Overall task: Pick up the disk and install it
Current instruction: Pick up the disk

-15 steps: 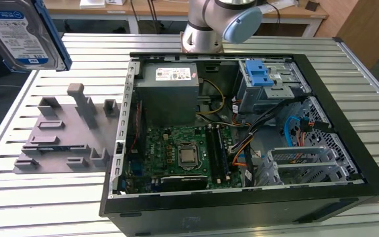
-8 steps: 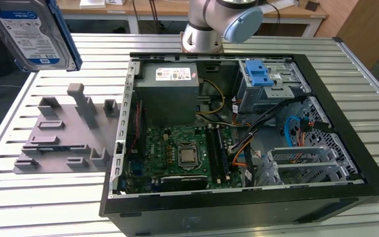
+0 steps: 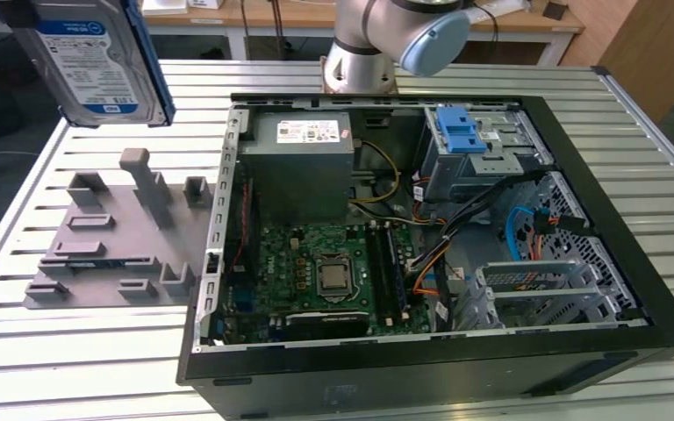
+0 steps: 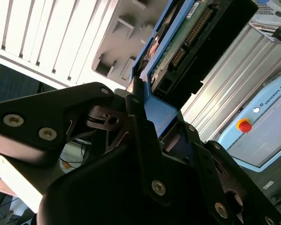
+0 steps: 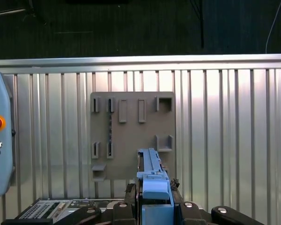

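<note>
The disk (image 3: 91, 61), a silver hard drive with a white-and-blue label in a blue carrier, hangs high above the table at the exterior view's left, over the grey fixture plate (image 3: 115, 237). In the second wrist view the disk (image 4: 187, 42) sticks out from my gripper (image 4: 152, 110), whose black fingers (image 4: 136, 101) are shut on the blue carrier's end. The first wrist view shows the disk (image 5: 152, 171) edge-on, held in the gripper (image 5: 154, 199), with the fixture plate (image 5: 131, 136) far below it.
An open computer case (image 3: 653, 333) lies on the slatted table, with a motherboard (image 3: 326, 272), a grey power supply (image 3: 302, 167) and a drive bay with a blue latch (image 3: 466, 136). The arm's base (image 3: 361, 61) stands behind the case. A teach pendant (image 5: 0, 140) lies beside the plate.
</note>
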`<state>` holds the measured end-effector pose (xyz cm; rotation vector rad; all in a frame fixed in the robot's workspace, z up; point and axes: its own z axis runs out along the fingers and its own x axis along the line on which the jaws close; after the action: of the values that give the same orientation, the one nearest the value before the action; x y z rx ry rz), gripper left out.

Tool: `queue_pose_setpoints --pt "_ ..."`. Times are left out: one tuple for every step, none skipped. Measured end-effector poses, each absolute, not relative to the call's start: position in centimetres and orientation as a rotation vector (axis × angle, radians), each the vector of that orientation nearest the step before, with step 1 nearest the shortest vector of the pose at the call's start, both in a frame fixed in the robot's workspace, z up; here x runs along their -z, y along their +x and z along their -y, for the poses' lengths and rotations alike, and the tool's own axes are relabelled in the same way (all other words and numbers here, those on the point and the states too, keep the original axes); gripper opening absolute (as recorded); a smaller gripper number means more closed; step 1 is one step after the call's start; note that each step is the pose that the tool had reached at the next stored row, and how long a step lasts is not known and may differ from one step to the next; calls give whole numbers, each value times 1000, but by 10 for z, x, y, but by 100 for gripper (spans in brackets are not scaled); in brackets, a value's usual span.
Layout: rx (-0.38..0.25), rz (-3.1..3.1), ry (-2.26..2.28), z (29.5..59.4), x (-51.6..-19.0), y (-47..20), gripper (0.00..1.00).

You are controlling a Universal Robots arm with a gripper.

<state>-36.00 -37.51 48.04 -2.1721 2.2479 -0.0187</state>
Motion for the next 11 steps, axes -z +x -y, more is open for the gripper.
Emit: queue_pose_setpoints --pt "18 -2248 -2172 375 -480 -356 36" --pt "18 -2248 -2172 375 -480 -351 36" --pt "17 -2249 -2173 375 -480 -347 36" --pt "17 -2249 -2173 375 -480 -343 36" --pt "16 -2249 -2173 375 -480 -338 36" --pt "16 -2249 -2173 375 -480 -334 36" --pt "16 -2249 -2174 375 -480 -329 36" --pt "15 -2250 -2174 375 -480 -324 36" --pt "15 -2250 -2174 375 -480 -320 36" --pt "14 -2250 -2174 375 -480 -315 36" --pt "14 -2250 -2174 375 -480 -311 36"
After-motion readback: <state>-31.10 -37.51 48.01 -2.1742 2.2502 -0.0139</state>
